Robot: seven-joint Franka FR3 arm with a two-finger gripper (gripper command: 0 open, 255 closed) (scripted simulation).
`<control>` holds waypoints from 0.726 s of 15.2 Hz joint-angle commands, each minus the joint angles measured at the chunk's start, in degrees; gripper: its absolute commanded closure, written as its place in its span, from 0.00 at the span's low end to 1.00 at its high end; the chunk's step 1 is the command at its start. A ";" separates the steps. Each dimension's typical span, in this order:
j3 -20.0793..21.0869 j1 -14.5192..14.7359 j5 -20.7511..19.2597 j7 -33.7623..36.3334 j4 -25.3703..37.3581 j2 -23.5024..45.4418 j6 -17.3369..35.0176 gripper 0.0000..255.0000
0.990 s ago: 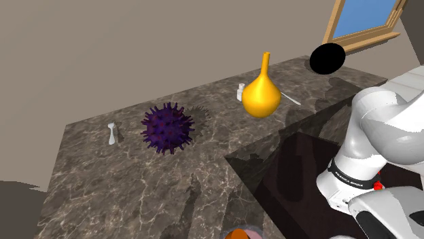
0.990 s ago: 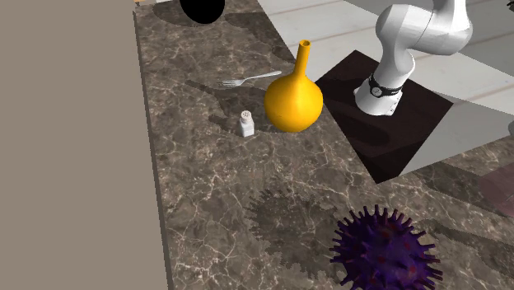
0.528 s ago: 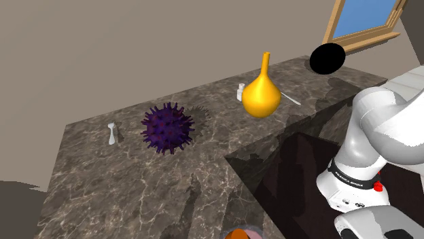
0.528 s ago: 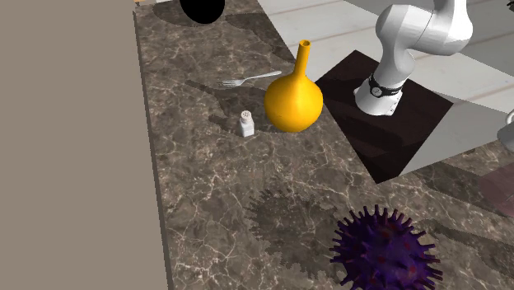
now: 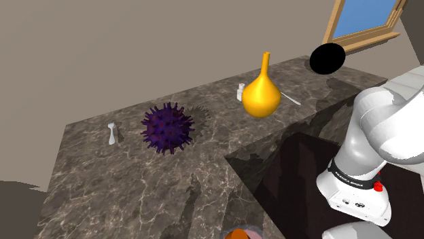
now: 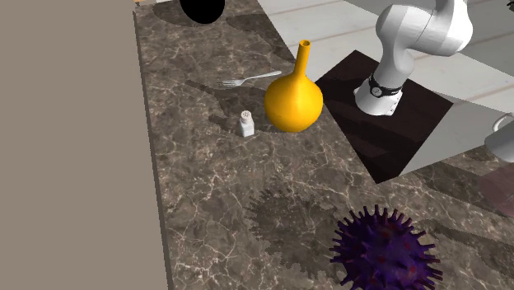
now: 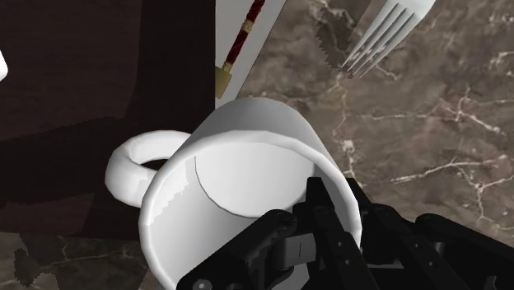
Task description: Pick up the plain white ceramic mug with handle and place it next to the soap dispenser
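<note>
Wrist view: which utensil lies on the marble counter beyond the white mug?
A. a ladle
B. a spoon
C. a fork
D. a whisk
C: a fork lies on the marble counter past the rim of the white mug, its pale tines pointing toward the mug.

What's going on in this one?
The white Franka arm has its end effector shut on the rim of a white mug, one finger inside and one outside, handle off to the side. Beyond the mug lie the dark stand, the marble counter and a fork.
</note>
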 commanded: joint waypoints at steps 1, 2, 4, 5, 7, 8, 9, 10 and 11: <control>1.73 -1.10 0.25 -0.04 -0.72 0.91 1.94 1.00; 2.21 -1.37 0.35 -0.03 -0.91 1.13 2.44 1.00; 2.21 -1.37 0.35 -0.03 -0.91 1.12 2.44 1.00; 2.21 -1.37 0.35 -0.03 -0.91 1.12 2.44 1.00; 2.21 -1.37 0.35 -0.03 -0.91 1.12 2.44 1.00; 2.21 -1.37 0.35 -0.03 -0.91 1.12 2.44 1.00; 2.21 -1.37 0.35 -0.03 -0.91 1.12 2.44 1.00; 2.21 -1.37 0.35 -0.03 -0.91 1.12 2.44 0.00; 2.21 -1.37 0.35 -0.03 -0.91 1.12 2.44 0.00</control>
